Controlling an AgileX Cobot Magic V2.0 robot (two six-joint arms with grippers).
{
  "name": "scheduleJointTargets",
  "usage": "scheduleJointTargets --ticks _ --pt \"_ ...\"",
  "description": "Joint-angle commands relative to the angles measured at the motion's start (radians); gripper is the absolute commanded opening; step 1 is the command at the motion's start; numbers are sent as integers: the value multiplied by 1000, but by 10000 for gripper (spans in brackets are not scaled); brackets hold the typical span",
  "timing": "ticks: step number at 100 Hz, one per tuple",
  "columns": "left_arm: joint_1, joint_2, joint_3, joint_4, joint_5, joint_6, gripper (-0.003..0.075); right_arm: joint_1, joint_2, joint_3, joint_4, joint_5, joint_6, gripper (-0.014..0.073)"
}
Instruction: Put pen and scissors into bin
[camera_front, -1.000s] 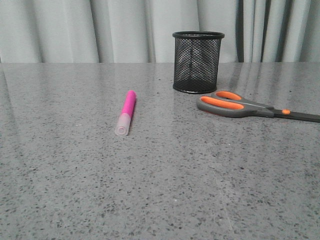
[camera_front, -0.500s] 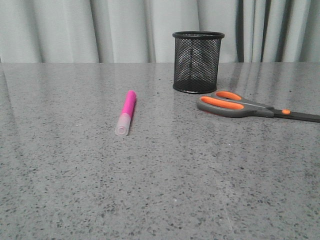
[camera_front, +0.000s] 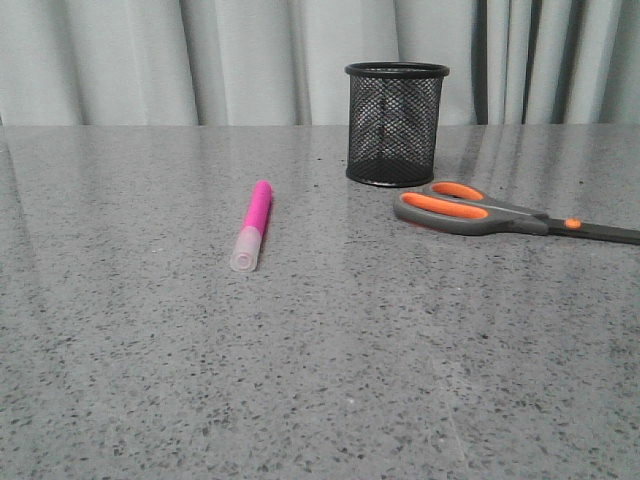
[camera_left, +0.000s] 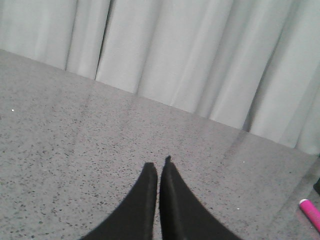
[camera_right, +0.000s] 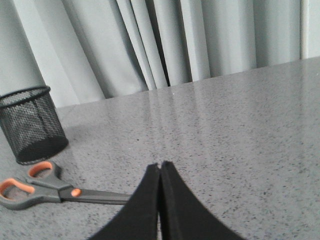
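Note:
The pink pen (camera_front: 252, 222) with its whitish cap lies on the grey table (camera_front: 150, 350), left of centre; its pink end shows in the left wrist view (camera_left: 311, 214). The black mesh bin (camera_front: 396, 124) stands upright at the back, also in the right wrist view (camera_right: 31, 124). The scissors (camera_front: 500, 213) lie closed to the bin's right, handles near it, blades pointing right; they show in the right wrist view (camera_right: 50, 189). My left gripper (camera_left: 158, 165) is shut and empty over bare table. My right gripper (camera_right: 160, 165) is shut and empty, the scissor blades passing behind its finger.
Pale grey curtains (camera_front: 250, 60) hang along the table's far edge. The speckled table spreads wide in front of the pen and the scissors.

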Motion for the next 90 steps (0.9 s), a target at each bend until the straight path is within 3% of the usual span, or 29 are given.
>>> scheduleJointTargets --ticks 1,14,23,38,58,76,90 --pt "1 -33 44 -97 -56 -10 -19 -7 -18 14 78 -94 -10 -58" --pt "1 -33 44 -237 -56 -10 -19 -7 -18 13 244 -97 -10 -58" --pt "1 -33 44 -287 -56 -10 -19 -7 -18 11 282 -97 -10 -58" --pt "1 -33 24 -299 -47 -10 -20 -7 -18 -21 281 -50 -10 -57" --pt "1 8 -79 -282 71 -3 -20 -7 49 -112 227 65 -10 -57" --pt "1 133 -248 -144 214 2 -20 -7 230 -241 149 177 -10 -57" --pt "1 273 -401 -105 347 128 -19 -7 401 -366 90 285 -26 -57"
